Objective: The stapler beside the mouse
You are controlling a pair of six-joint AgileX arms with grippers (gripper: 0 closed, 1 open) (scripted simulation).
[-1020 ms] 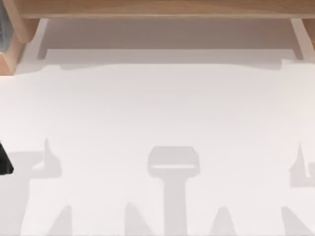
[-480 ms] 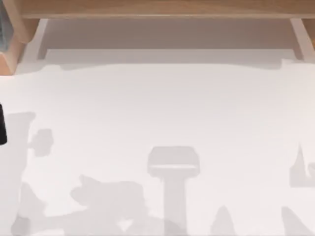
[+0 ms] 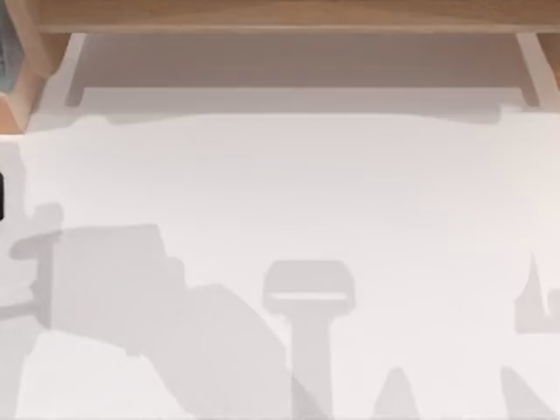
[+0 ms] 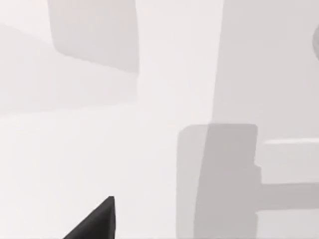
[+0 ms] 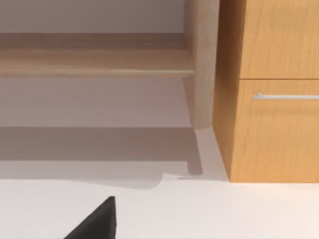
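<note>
The stapler and the mouse are out of view. A black part of my left arm [image 3: 2, 197] pokes in at the left edge of the top view, over the white table [image 3: 350, 192]. In the left wrist view a black corner of my left gripper [image 4: 94, 224] hangs above bare white tabletop crossed by grey shadows. The right wrist view has a black corner of my right gripper [image 5: 94, 224] low over the table, facing the wooden shelf and cabinet at the back.
A wooden shelf [image 3: 280, 16] on wooden legs runs along the table's back edge. In the right wrist view a wooden cabinet [image 5: 274, 129] with a drawer handle [image 5: 286, 96] stands beside a shelf post [image 5: 202, 64]. Broad grey shadows [image 3: 131, 289] lie across the table's front.
The black part of my left arm has moved toward the back along the top view's left edge. The shadows at the front left have spread and shifted. The right side's shadows are unchanged.
</note>
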